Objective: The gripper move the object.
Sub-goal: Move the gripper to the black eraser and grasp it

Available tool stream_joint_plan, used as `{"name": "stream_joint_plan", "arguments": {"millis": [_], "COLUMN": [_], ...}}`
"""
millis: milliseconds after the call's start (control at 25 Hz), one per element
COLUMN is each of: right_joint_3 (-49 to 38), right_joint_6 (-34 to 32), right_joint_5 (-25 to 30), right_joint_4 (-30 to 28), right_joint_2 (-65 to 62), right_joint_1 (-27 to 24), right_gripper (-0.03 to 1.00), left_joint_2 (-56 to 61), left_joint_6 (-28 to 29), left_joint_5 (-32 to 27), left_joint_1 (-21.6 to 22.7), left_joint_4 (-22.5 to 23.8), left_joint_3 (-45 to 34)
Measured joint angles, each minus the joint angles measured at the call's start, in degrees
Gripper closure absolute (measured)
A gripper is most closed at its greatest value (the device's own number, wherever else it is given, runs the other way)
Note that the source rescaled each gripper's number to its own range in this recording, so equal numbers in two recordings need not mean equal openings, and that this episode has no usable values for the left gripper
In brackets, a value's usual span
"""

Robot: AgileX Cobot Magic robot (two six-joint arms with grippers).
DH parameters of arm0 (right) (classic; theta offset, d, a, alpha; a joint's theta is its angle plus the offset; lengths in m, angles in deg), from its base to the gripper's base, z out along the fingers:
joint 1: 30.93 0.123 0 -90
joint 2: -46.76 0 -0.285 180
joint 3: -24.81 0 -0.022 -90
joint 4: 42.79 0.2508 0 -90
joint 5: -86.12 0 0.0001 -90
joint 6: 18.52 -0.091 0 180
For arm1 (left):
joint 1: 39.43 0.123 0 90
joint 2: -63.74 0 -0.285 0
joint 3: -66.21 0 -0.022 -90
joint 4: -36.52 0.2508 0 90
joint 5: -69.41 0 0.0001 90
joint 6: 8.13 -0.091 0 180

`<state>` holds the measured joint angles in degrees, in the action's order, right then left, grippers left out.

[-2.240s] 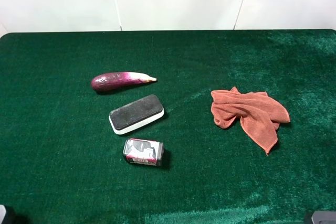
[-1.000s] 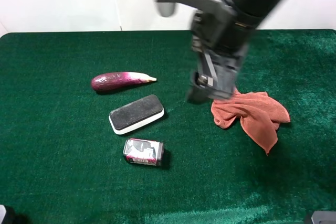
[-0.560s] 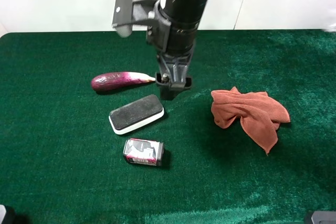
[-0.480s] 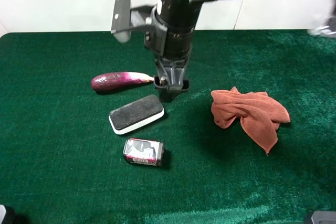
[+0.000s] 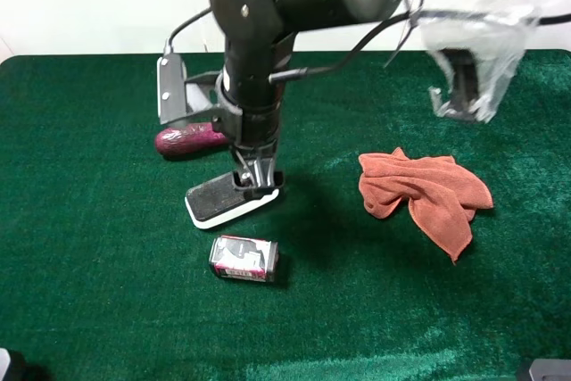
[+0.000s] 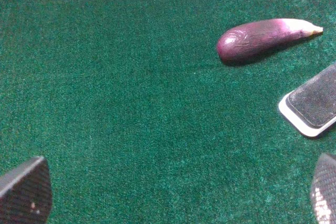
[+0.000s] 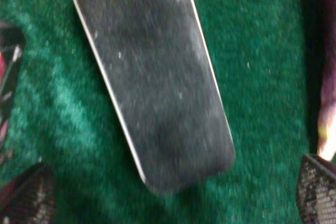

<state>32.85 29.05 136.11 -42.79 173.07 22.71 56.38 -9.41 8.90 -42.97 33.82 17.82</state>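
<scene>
1. Rounded rectangular eraser block (image 5: 217, 202), with a white base and a black felt top, lies left of the middle of the green velvet table cover (image 5: 89, 265). Its right end is hidden in the high view under the right gripper (image 5: 252, 186).
2. A purple eggplant (image 5: 183, 141) lies just beyond the eraser block. Its pale tip and right half are covered by the arm in the high view. The left wrist view shows it whole.
3. The right wrist view is blurred. It cuts off one long end of the eraser block, and only slivers of the eggplant and the can show at its edges.
4. Crinkled clear plastic wrapping (image 5: 473, 42) hangs over the arm at the far right, and what it covers is hard to make out.
5. A small crushed can (image 5: 243, 258) with a red, black and white label lies on its side just nearer than the eraser block. What is in it cannot be told.
6. A rust-orange cloth (image 5: 424, 189) lies crumpled well to the right.
7. The right arm reaches in from the far right across the middle, its black wrist pointing straight down over the eraser block's right end.
8. Its fingers (image 7: 317, 184) stand apart, one on each side of that end. Neither visibly touches the felt.
9. The left gripper (image 6: 173, 192) hangs over bare cloth to the left of the eggplant and eraser block, its two tips spread wide and holding nothing.
</scene>
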Motion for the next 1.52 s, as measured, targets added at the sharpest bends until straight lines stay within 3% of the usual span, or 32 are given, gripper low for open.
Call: {"name": "stream_joint_plan", "arguments": {"millis": [520, 840, 1280, 1320, 1440, 1520], "right_joint_3": [1.0, 7.6, 8.2, 8.2, 8.2, 8.2], "right_joint_6": [2.3, 2.3, 2.3, 2.3, 2.3, 2.3], "right_joint_5": [-6.6, -2.3, 0.4, 0.6, 0.8, 0.8], "right_joint_4": [0.0, 0.9, 2.8, 3.0, 3.2, 3.2], "right_joint_2": [5.7, 11.8, 14.6, 14.7, 14.8, 14.8], "right_joint_1": [0.8, 0.8, 0.8, 0.8, 0.8, 0.8], "right_gripper": [-0.03, -0.03, -0.01, 0.05, 0.42, 0.59], "left_joint_2": [0.0, 0.0, 0.0, 0.0, 0.0, 0.0], "left_joint_6": [0.0, 0.0, 0.0, 0.0, 0.0, 0.0], "left_joint_5": [0.0, 0.0, 0.0, 0.0, 0.0, 0.0], "left_joint_1": [0.0, 0.0, 0.0, 0.0, 0.0, 0.0], "left_joint_4": [0.0, 0.0, 0.0, 0.0, 0.0, 0.0], "left_joint_3": [0.0, 0.0, 0.0, 0.0, 0.0, 0.0]}}
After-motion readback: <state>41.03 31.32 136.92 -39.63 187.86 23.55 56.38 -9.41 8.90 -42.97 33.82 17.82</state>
